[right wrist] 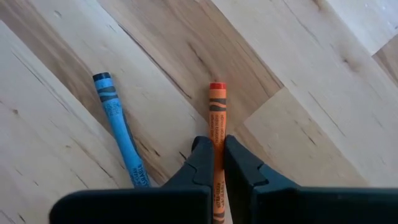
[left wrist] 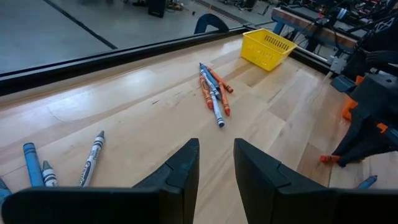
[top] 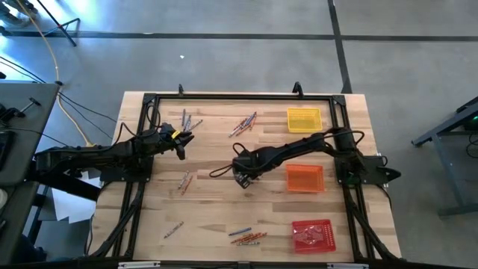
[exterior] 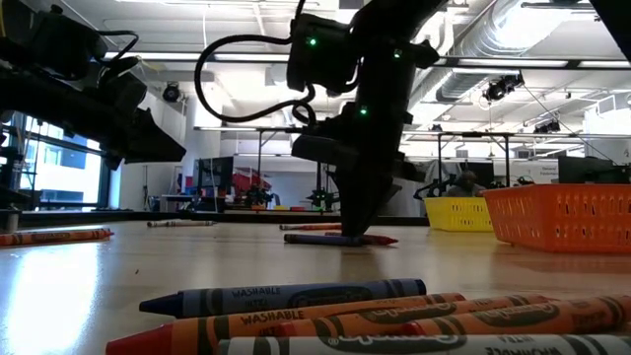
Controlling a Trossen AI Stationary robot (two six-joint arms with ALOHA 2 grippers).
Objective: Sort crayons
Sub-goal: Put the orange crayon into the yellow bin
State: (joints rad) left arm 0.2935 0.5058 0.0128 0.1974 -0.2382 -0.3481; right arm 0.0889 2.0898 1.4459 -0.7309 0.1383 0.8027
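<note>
Several crayons lie flat on the wooden table in loose groups: far left [top: 187, 119], far middle [top: 243, 125], left middle [top: 184, 181] and near edge [top: 246, 237]. At the table's middle my right gripper [top: 241, 179] points down, shut on an orange crayon [right wrist: 217, 112]. A blue crayon [right wrist: 121, 140] lies flat just beside it. My left gripper [top: 183, 142] hovers open at the left, nothing between its fingers [left wrist: 186, 165]. Ahead of it lie a crayon cluster [left wrist: 214, 93] and the yellow tray [left wrist: 267, 48]. My right gripper pinches the orange crayon between its two fingers, one on each long side [right wrist: 217, 142], partway along its wrapper. The fingers come from above, pointing down. The crayon lies flat on the table, its tip end [right wrist: 217, 87] sticking out past the fingers.
Three mesh trays stand along the right side: yellow [top: 304, 119] far, orange [top: 305, 178] middle, red [top: 312, 235] near. A black frame [top: 224, 97] runs round the table. In the low view, crayons [exterior: 296, 301] lie close to the near edge.
</note>
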